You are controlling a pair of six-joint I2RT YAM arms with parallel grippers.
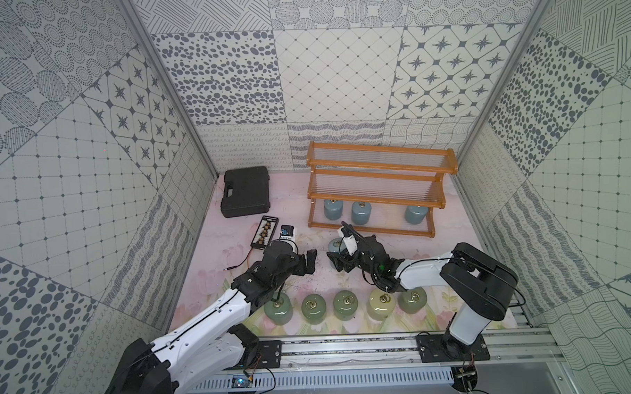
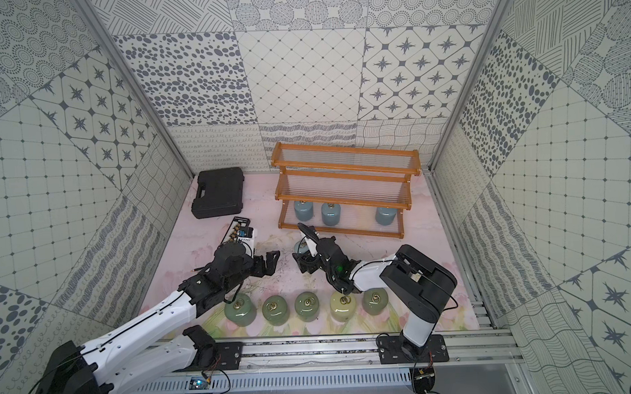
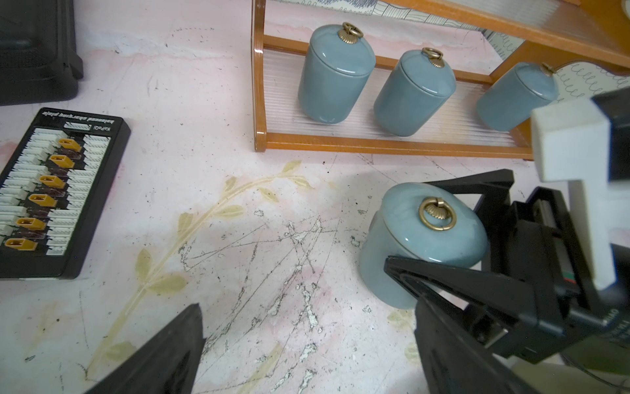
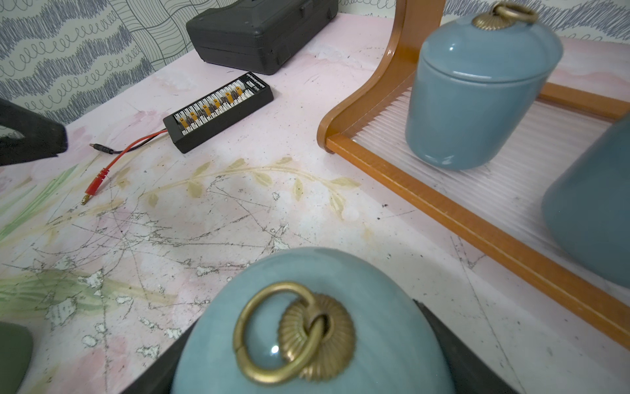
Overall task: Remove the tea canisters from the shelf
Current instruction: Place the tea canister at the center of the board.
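The wooden shelf (image 1: 380, 229) stands at the back right, with three pale blue tea canisters (image 1: 360, 212) upright on its lowest tier; the upper tiers are bare. A fourth pale blue canister (image 3: 422, 235) stands on the table in front of the shelf. My right gripper (image 1: 336, 254) is opening around it, a finger on each side (image 4: 306, 348). To its left, my left gripper (image 1: 311, 263) hovers open with nothing in it (image 3: 308, 305). Along the front edge stands a row of several canisters: sage green ones (image 1: 313, 308) and a cream one (image 1: 382, 304).
A black plastic case (image 1: 247, 191) lies at the back left. In front of it a black charging board (image 1: 264, 232) lies with its red lead (image 4: 112, 160) trailing over the table. The metal rail (image 1: 348, 348) carrying both arm bases runs along the front.
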